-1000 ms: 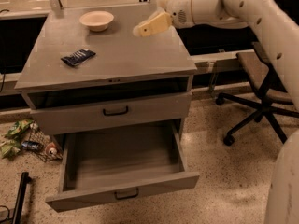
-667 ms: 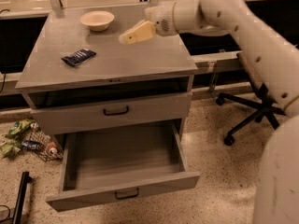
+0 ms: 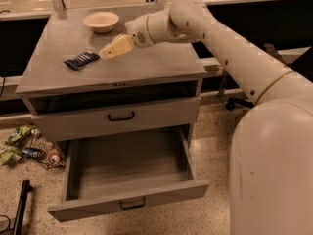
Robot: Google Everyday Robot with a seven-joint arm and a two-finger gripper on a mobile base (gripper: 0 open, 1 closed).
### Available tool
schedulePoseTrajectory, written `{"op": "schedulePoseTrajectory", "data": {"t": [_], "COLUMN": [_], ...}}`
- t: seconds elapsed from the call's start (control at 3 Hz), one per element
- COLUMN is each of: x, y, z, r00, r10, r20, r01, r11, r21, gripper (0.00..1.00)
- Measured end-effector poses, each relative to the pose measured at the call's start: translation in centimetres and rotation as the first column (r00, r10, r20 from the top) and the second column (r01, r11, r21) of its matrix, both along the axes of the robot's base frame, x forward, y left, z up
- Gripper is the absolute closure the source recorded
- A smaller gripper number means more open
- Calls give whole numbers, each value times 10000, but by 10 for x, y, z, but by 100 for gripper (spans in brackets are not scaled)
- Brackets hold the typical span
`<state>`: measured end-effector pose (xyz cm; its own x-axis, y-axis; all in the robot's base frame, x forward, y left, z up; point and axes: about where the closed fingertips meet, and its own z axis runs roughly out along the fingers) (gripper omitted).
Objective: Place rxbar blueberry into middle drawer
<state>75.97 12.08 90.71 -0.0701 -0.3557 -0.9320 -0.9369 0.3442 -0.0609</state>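
The rxbar blueberry [image 3: 80, 60], a dark navy wrapper, lies flat on the left part of the grey cabinet top [image 3: 156, 62]. My gripper [image 3: 105, 52] hangs just above the top, right of the bar and a short gap from its right end. It holds nothing. The middle drawer [image 3: 73, 170] stands pulled out below, its grey tray bare, with the black bar handle [image 3: 132, 203] on its front panel. The drawer front one tier higher [image 3: 121, 116] is closed.
A round beige bowl [image 3: 101, 21] stands at the back of the top, behind the gripper. Litter and a wire basket [image 3: 29, 148] lie on the floor left of the cabinet. My white arm [image 3: 234, 58] reaches in from the right.
My gripper has moved left and down across the cabinet top, from near the right side to just beside the bar. The bar and bowl have not moved.
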Motion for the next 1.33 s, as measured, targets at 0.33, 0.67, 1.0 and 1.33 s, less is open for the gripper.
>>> {"op": "schedulePoseTrajectory", "data": {"t": [0.33,0.67,1.0,1.33], "x": [9,16,18,16], "y": [35,50,73,86], "z": [-17,-23,-34,-41], "r00": [9983,9965,9955,9938], "r10": [521,724,944,1104], "r20": [279,407,104,-112], "r01": [-515,-710,-940,-1107], "r11": [9985,9969,9950,9934], "r21": [-203,-337,-347,-287], "gripper": [0,0,0,0]}}
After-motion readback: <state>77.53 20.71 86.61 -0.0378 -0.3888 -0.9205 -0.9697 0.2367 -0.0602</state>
